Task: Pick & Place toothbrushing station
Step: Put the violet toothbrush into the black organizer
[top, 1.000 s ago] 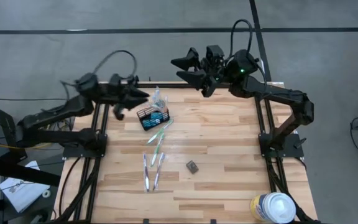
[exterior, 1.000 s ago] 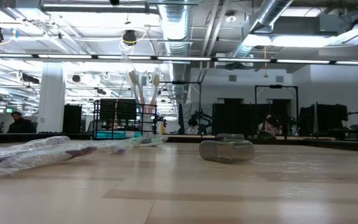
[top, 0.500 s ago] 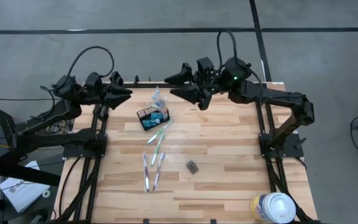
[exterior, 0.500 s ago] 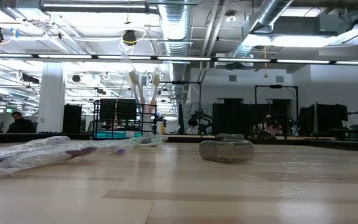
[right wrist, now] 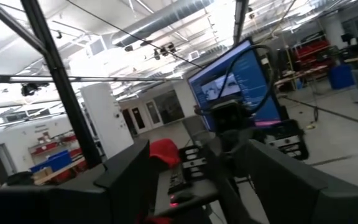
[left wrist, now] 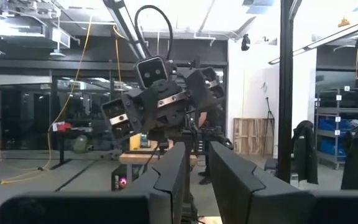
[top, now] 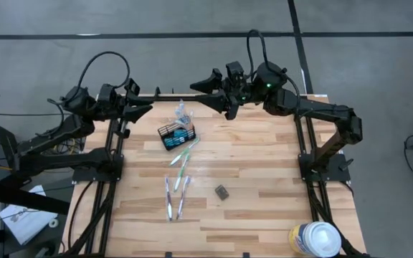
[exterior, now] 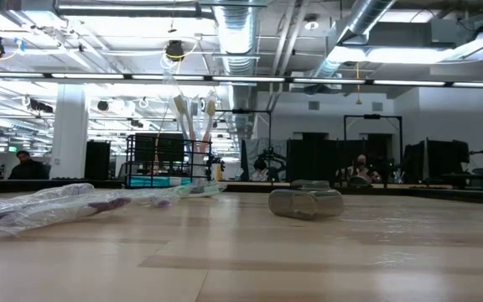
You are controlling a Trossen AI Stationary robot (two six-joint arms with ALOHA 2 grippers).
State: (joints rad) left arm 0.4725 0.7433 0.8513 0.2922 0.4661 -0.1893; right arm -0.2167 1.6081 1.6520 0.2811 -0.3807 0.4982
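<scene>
Pale wood-plank surface [top: 264,186] on a black frame, seen from above; both arms raised at its far edge.

Left gripper [top: 143,109] over the far-left corner, clear of everything, pointing toward the right arm. Left wrist view: fingers [left wrist: 173,171] stand close together with only a slim gap, nothing between them.

Right gripper [top: 201,92] over the far edge near the middle, pointing toward the left arm. Fingers [right wrist: 126,171] spread wide, nothing between them.

White round canister [top: 315,239] at the near-right corner.

Black wire-mesh caddy [top: 176,134] on the far-left part of the surface, between the two grippers and nearer than both. Blue-and-white tubes lie in it; wrapped toothbrushes [exterior: 193,117] stand upright in it, per low view.

Two green-and-white toothbrushes [top: 183,158] lie loose just beside the caddy's near side. Further toothbrushes in clear wrap [top: 174,198] lie nearer still, roughly parallel.

Small dark grey block [top: 221,191] to the right of the wrapped brushes, apart from them.
</scene>
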